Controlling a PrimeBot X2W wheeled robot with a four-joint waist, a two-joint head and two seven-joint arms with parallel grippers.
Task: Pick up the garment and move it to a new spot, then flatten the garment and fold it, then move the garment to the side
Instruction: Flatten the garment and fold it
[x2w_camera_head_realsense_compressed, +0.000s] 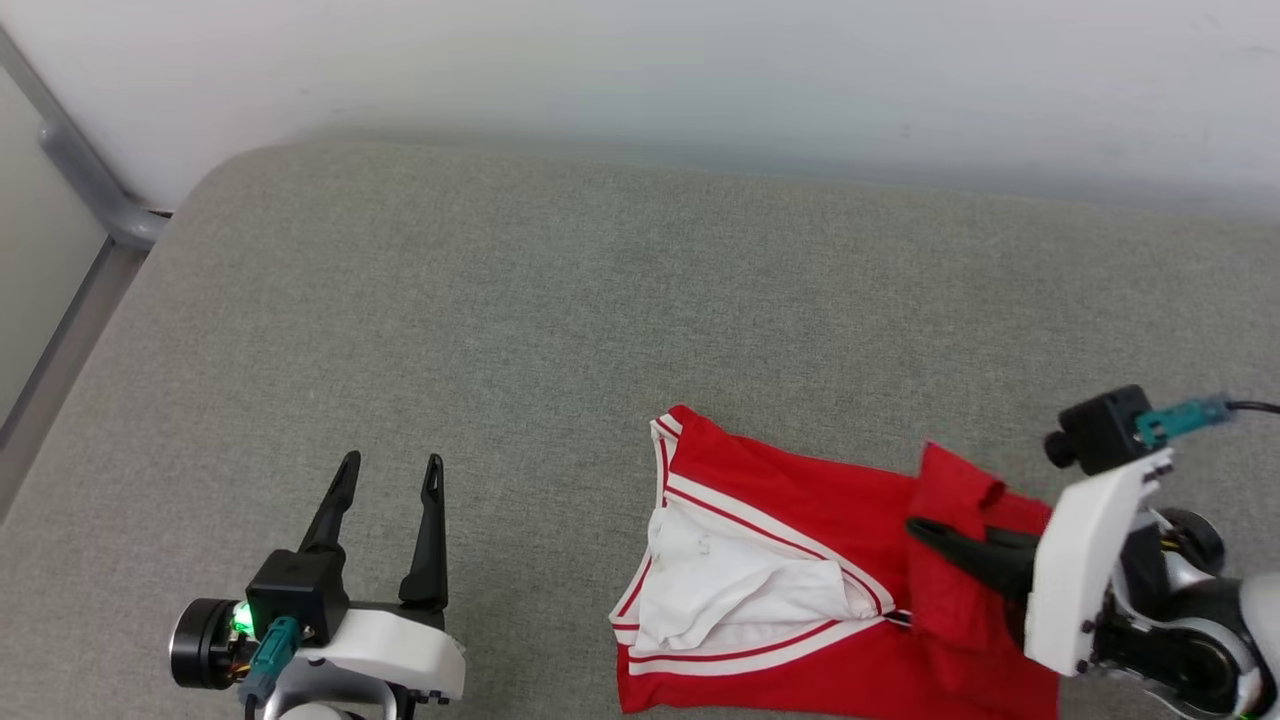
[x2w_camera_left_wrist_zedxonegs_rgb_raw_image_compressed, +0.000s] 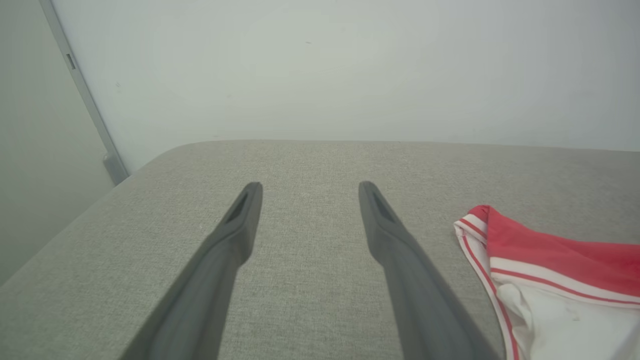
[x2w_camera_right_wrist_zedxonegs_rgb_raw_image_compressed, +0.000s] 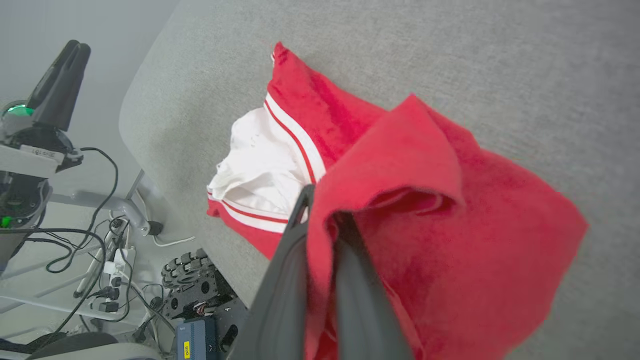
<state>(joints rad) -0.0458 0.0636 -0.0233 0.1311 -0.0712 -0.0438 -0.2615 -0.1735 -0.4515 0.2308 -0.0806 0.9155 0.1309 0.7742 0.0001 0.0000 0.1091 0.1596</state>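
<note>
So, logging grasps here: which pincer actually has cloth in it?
The right pincer, shut on a red fold of the garment; the left pincer stands open, apart from it, over the grey surface.

Garment (x2w_camera_head_realsense_compressed: 790, 490) lies on counter (x2w_camera_head_realsense_compressed: 560, 300), near its front edge. Your left hand (x2w_camera_head_realsense_compressed: 391, 462) sits left of garment, well apart. Your right hand (x2w_camera_head_realsense_compressed: 918, 527) is at garment's right part, fold between its fingers. Wall (x2w_camera_head_realsense_compressed: 700, 70) stands behind garment.

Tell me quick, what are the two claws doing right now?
Left gripper: open, empty.
Right gripper: shut on the garment.
</note>
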